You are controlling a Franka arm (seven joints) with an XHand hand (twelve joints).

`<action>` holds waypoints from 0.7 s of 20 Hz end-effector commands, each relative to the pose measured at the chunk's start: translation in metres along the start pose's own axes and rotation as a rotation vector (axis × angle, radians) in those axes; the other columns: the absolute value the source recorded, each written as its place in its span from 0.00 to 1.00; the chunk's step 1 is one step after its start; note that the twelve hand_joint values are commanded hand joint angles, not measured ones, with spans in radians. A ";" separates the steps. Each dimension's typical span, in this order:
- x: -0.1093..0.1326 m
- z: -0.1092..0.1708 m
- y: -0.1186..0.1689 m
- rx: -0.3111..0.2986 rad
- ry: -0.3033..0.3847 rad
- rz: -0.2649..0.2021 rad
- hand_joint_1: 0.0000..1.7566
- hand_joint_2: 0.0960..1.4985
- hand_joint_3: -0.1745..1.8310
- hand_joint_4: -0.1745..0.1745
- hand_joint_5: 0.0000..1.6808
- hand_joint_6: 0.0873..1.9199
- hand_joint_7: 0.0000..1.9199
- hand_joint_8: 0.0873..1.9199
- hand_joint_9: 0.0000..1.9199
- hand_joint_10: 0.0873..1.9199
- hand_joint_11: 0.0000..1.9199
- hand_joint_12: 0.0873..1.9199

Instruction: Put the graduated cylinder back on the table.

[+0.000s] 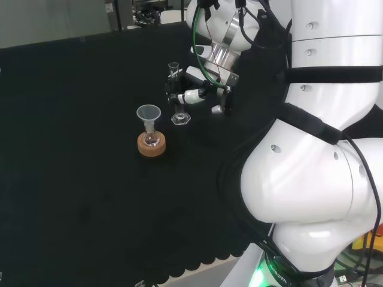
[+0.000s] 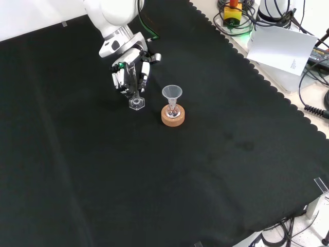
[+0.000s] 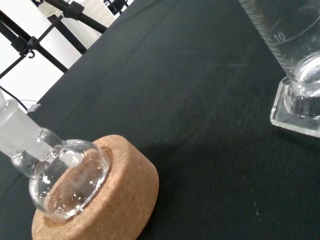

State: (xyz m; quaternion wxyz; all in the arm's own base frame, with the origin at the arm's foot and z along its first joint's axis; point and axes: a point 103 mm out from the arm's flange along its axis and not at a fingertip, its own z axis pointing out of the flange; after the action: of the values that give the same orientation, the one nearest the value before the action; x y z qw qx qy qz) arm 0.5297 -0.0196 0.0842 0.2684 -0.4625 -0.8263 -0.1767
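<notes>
Upright, graduated cylinder [image 2: 135,92] in hand [image 2: 128,77] (base on cloth [image 2: 205,170])

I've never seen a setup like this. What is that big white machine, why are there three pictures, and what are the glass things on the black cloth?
The white machine is one robot arm; the bulky white shapes in the view from behind are its own links. It ends in a black and white hand. One camera looks over the arm from behind, one looks down from the front, and one sits at the wrist, so things there look huge. On the black cloth stands a small round glass flask on a cork ring, with a clear funnel in its neck. Beside it, the hand's fingers are curled round a graduated cylinder, whose base appears to be on or just above the cloth.
</notes>
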 end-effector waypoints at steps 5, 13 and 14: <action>-0.001 -0.002 -0.003 0.001 0.029 0.011 0.60 0.78 0.09 0.36 0.50 0.62 0.39 0.33 0.63 0.00 0.43 0.54; 0.000 -0.005 -0.002 0.016 0.032 0.027 0.56 0.77 0.01 0.45 0.45 0.37 0.34 0.29 0.57 0.00 0.32 0.61; 0.000 -0.005 -0.002 0.020 0.032 0.033 0.56 0.76 0.00 0.45 0.45 0.37 0.34 0.29 0.56 0.00 0.31 0.61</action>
State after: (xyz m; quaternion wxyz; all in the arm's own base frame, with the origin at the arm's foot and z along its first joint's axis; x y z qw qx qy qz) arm 0.5292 -0.0238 0.0880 0.2856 -0.4674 -0.8174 -0.1783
